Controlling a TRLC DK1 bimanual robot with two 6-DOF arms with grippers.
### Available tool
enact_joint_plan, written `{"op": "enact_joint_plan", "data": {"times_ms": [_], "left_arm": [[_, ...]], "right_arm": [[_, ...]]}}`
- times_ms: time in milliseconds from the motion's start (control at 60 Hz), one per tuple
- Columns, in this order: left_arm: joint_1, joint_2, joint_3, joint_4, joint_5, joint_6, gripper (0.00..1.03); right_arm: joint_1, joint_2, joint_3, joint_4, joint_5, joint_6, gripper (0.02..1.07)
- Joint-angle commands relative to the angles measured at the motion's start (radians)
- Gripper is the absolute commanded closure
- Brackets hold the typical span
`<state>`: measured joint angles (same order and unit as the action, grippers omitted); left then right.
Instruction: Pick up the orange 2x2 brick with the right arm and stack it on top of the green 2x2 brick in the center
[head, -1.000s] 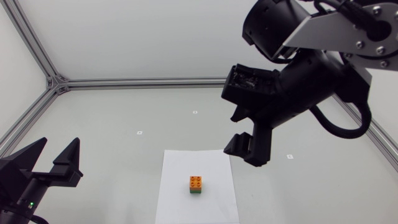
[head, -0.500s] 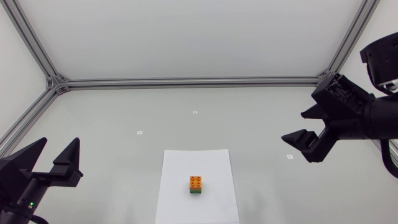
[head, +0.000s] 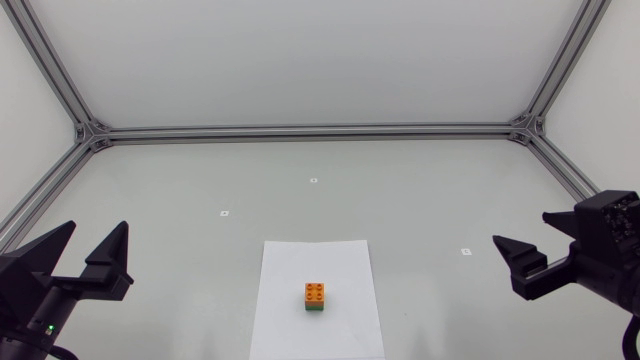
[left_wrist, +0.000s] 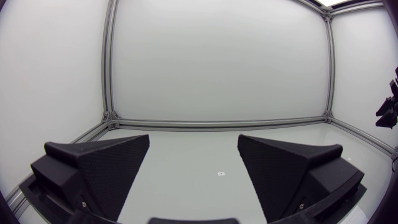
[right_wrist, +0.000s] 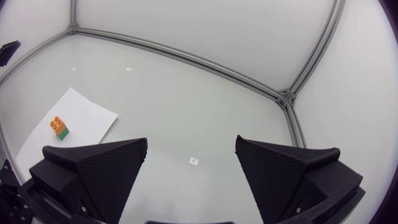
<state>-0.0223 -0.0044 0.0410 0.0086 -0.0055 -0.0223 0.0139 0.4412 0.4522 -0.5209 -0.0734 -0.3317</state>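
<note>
The orange 2x2 brick (head: 315, 292) sits stacked on the green 2x2 brick (head: 315, 308) on a white paper sheet (head: 345, 270) in the middle of the table. The right wrist view shows the same stack, orange brick (right_wrist: 57, 123) over green brick (right_wrist: 62, 133), far ahead and to the side of its gripper. My right gripper (head: 533, 256) hangs open and empty at the right edge, well away from the stack. My left gripper (head: 88, 256) stands open and empty at the left edge. In the wrist views both the left gripper (left_wrist: 194, 165) and the right gripper (right_wrist: 191, 165) hold nothing.
Small white marker tags (head: 224, 213) dot the grey table top. An aluminium frame rail (head: 300, 131) borders the table at the back and sides.
My right arm has swung away from above the paper to the right edge. The stack and the left arm have not moved.
</note>
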Motion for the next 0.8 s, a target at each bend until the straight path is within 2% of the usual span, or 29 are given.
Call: {"op": "enact_joint_plan", "data": {"times_ms": [0,783], "left_arm": [[0.002,-0.008,-0.041,-0.015,0.004,0.013,0.04],[0.002,-0.008,-0.041,-0.013,0.004,0.013,0.04]], "right_arm": [[-0.021,-0.055,-0.06,0.048,0.013,0.081,0.06],[-0.015,-0.406,-0.417,0.478,0.068,0.309,0.06]]}}
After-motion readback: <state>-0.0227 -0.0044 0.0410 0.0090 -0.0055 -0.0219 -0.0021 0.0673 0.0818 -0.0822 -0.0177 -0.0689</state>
